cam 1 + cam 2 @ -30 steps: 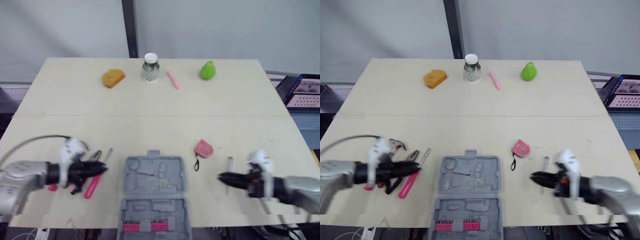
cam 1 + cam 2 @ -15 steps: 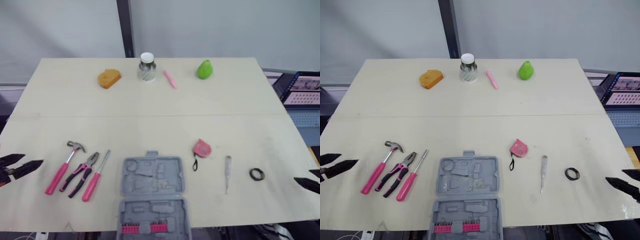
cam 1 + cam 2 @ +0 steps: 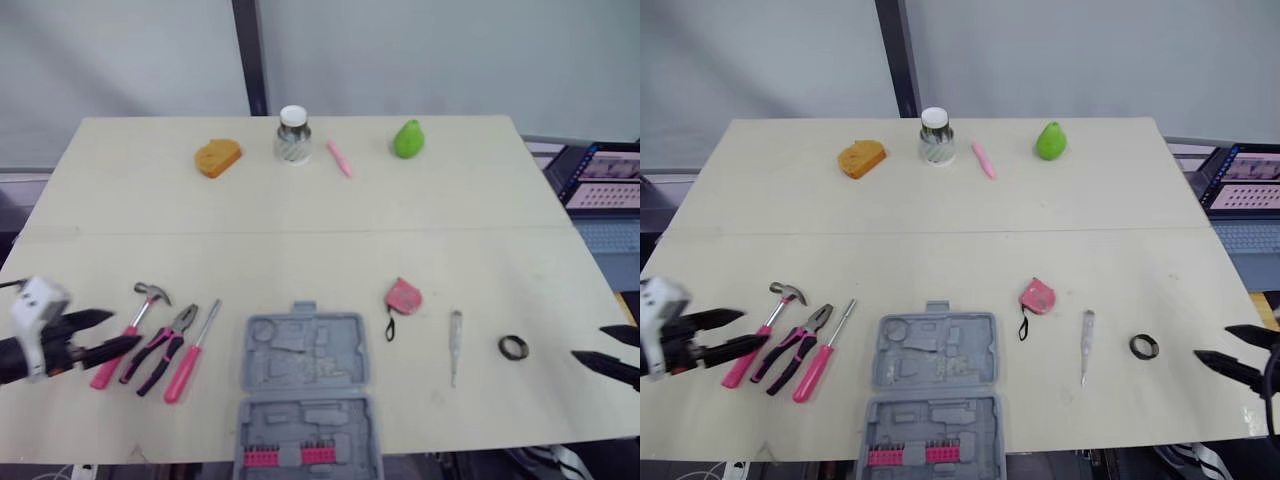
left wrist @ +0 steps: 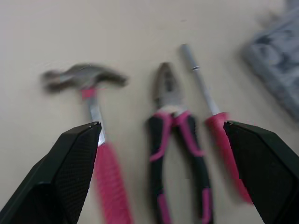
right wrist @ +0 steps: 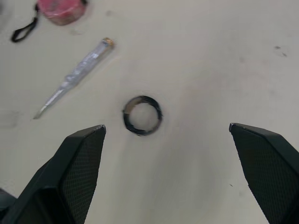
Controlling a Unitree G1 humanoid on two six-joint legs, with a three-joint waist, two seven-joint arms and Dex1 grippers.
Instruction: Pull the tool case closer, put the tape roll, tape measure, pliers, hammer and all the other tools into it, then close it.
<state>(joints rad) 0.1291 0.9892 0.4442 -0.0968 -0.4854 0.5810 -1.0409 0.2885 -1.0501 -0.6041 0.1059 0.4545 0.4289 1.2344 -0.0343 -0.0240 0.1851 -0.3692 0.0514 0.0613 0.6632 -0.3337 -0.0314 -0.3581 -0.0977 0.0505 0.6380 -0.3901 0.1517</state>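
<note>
Inward from the left edge of the counter [image 3: 300,215] has come the left end effector [image 3: 118,330], spread wide, now touching-close to the pink-handled steel hammer [image 3: 143,305]. Its handle slants toward the near edge, parallel to the pink-and-black pliers [image 3: 160,350]. The right end effector [image 3: 1215,343] hangs wide open near the black tape ring [image 3: 513,347]. Open at the near edge, centre, lies the moulded grey plastic tool case [image 3: 308,370].

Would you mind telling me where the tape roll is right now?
The tape roll lies on the robot's right, between the slim screwdriver and the open right gripper, touching neither.
</note>
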